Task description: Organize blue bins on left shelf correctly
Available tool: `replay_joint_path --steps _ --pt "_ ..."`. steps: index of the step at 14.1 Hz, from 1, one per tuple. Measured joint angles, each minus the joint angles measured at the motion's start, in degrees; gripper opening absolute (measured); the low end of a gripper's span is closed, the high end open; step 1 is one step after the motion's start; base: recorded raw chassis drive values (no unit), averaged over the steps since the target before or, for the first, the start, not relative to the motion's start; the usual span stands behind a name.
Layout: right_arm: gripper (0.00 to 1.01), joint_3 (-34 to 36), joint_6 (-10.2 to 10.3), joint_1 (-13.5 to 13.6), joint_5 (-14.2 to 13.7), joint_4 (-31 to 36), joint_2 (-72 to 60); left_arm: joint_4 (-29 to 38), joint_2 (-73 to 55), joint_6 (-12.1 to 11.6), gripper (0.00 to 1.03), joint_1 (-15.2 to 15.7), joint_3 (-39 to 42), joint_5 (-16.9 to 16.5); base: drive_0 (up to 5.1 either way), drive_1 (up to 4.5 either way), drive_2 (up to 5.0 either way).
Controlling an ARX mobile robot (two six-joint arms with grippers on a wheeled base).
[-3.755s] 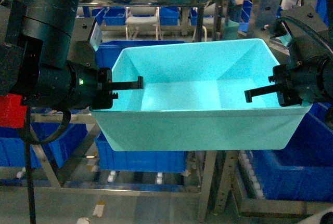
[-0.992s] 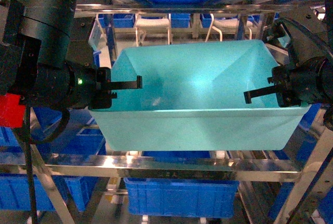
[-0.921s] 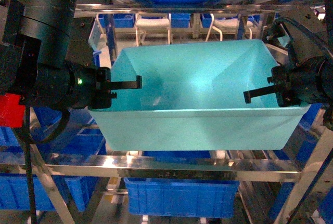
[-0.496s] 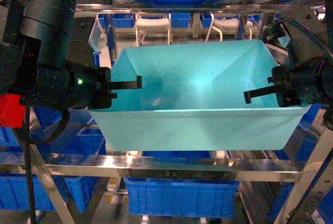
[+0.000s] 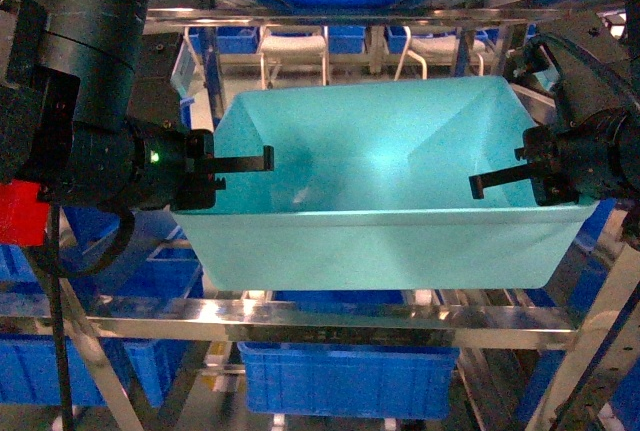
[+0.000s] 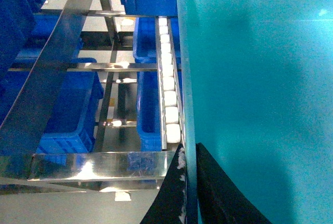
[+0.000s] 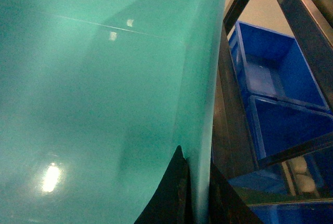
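Note:
A light turquoise blue bin [image 5: 380, 201] hangs in mid-air in front of the stainless left shelf [image 5: 330, 316], held by both arms and tilted so its open inside faces me. My left gripper [image 5: 225, 173] is shut on the bin's left wall; the left wrist view shows its fingers [image 6: 188, 182] pinching the rim [image 6: 186, 78]. My right gripper [image 5: 505, 179] is shut on the right wall, and the right wrist view shows its jaws [image 7: 196, 190] clamped on that edge [image 7: 205, 78]. The bin is empty.
Dark blue ribbed bins [image 5: 345, 376] sit on lower tiers and behind [image 5: 225, 41]. A steel crossbar [image 5: 330, 321] runs just below the held bin, with an upper rail [image 5: 340, 6] above it. White rollers [image 6: 169, 83] line a track by the bin's left wall.
Since 3.8 s ago the view has shifted so the held bin now sits between the shelf's upper rail and the crossbar. Over the last second nothing has visibly moved.

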State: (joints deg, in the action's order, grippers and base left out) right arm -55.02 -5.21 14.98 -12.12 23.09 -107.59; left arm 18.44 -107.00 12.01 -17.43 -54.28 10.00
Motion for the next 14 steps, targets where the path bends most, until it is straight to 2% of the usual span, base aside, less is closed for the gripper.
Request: replay_joint_path --steps 2,3,4,6,8,11,14 --pt "0.02 0.0 0.0 0.0 0.0 -0.5 0.0 0.0 0.0 0.0 0.02 0.0 0.0 0.0 0.0 0.00 0.0" --pt "0.02 -0.1 0.3 0.0 -0.6 -2.8 0.0 -0.1 0.0 0.0 0.02 0.0 0.0 -0.2 0.0 0.00 0.0" --pt "0.02 -0.1 1.4 0.0 -0.9 -5.6 0.0 -0.7 0.0 0.0 0.02 -0.2 0.0 -0.4 0.0 0.00 0.0" --pt "0.02 -0.2 2.7 0.0 -2.9 -6.5 -0.1 -0.9 -0.1 0.2 0.02 -0.8 0.2 -0.4 0.0 0.00 0.0" --pt "0.02 -0.3 3.3 0.3 -3.0 -6.8 -1.6 -1.3 -1.9 0.4 0.02 -0.8 0.2 -0.3 0.0 0.00 0.0" --pt "0.02 -4.2 4.7 0.7 -3.5 -11.1 -7.2 -2.2 -7.2 1.1 0.02 -0.2 -1.5 0.0 0.0 0.00 0.0" --pt "0.02 -11.3 5.3 1.1 -5.5 -12.2 -11.7 -2.7 -13.6 0.6 0.02 1.2 -8.9 0.3 0.0 0.00 0.0"
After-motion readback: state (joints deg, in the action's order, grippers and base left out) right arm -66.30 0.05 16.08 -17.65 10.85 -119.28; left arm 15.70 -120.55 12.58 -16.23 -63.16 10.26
